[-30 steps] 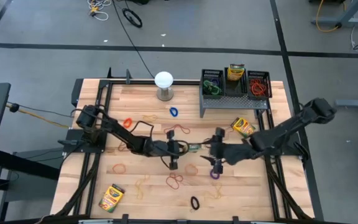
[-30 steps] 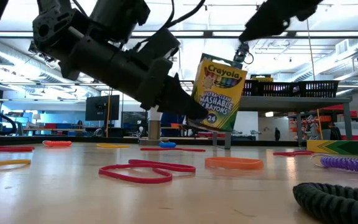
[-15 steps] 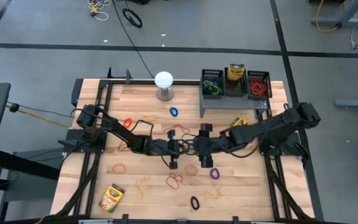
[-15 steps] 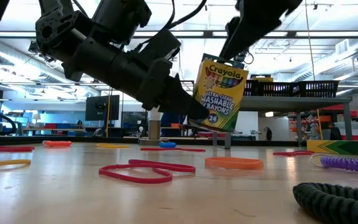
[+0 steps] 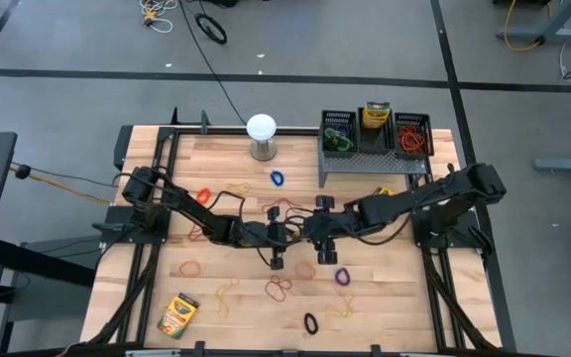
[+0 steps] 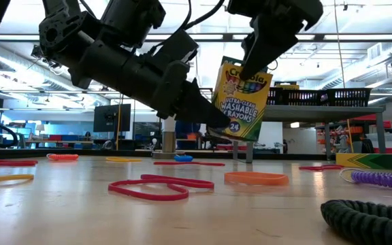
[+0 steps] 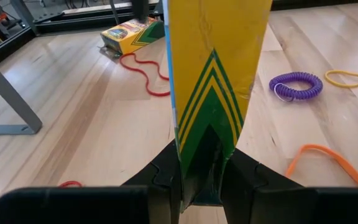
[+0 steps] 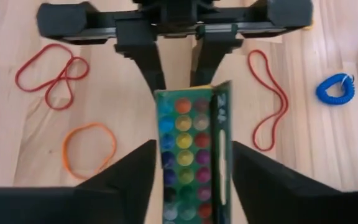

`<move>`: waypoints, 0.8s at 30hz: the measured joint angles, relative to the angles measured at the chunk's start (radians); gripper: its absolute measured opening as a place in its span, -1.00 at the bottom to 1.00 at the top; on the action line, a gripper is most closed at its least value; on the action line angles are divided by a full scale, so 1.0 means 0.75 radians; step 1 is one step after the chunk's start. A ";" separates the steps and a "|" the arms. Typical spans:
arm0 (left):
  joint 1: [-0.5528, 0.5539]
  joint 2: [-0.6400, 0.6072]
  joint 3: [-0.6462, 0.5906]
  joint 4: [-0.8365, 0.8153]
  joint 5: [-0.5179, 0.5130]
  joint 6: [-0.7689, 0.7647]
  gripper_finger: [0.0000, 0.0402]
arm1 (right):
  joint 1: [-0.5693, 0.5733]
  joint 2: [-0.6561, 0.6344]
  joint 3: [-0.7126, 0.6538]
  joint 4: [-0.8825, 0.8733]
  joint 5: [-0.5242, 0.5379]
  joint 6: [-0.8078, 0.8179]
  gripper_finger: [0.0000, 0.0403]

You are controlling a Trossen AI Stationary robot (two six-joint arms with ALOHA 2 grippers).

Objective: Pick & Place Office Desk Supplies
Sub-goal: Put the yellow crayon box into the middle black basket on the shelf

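Handover risk: left fingers (image 7: 201, 180) clamp crayon box (image 6: 241, 99) base; right fingers (image 8: 194, 168) straddle top, not yet closed. Early release drops box onto counter (image 5: 226, 159).

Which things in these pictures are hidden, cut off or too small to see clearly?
- High view: the held crayon box is covered where the left gripper and right gripper meet.
- Left wrist view: the crayon box is cut off by the picture's top edge and hides the table behind it.
- Low view: the mesh bins stand far off; their contents cannot be made out.
- Right wrist view: the right fingers flank the box; contact is unclear.
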 joint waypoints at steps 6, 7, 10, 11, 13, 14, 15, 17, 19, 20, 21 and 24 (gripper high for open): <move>0.000 0.000 0.000 0.017 0.000 0.005 -0.58 | 0.001 -0.001 0.000 0.002 -0.001 -0.031 -0.31; 0.000 0.000 0.000 0.023 -0.001 0.005 -0.57 | 0.001 -0.001 0.000 0.002 0.000 -0.031 -0.36; 0.000 0.000 0.000 0.027 -0.001 0.005 -0.52 | 0.001 -0.002 0.000 0.001 0.002 -0.042 -0.49; -0.001 -0.001 0.000 0.026 -0.001 0.004 -0.49 | 0.001 -0.004 0.000 0.000 0.004 -0.046 -0.52; -0.005 -0.008 0.001 0.033 -0.003 -0.004 -0.43 | 0.001 -0.025 -0.002 -0.012 0.005 -0.060 -0.59; -0.008 -0.012 0.002 0.039 -0.012 -0.007 -0.39 | 0.001 -0.043 -0.002 -0.021 0.005 -0.064 -0.62; -0.013 -0.024 0.002 0.035 -0.021 -0.006 -0.36 | 0.001 -0.065 -0.002 -0.037 0.004 -0.069 -0.64; -0.021 -0.047 0.002 0.028 -0.032 -0.005 -0.27 | 0.001 -0.119 -0.002 -0.065 0.003 -0.079 -0.68; -0.027 -0.073 0.001 0.010 -0.034 0.005 -0.18 | 0.000 -0.195 -0.002 -0.114 0.021 -0.082 -0.69; -0.032 -0.090 0.002 0.005 -0.031 0.017 -0.13 | -0.003 -0.239 0.000 -0.144 0.037 -0.088 -0.69; -0.034 -0.112 0.001 -0.016 -0.030 0.025 -0.08 | -0.007 -0.279 0.009 -0.195 0.056 -0.090 -0.69; -0.036 -0.159 0.001 -0.059 -0.019 0.061 0.02 | -0.038 -0.393 0.077 -0.380 0.131 -0.091 -0.69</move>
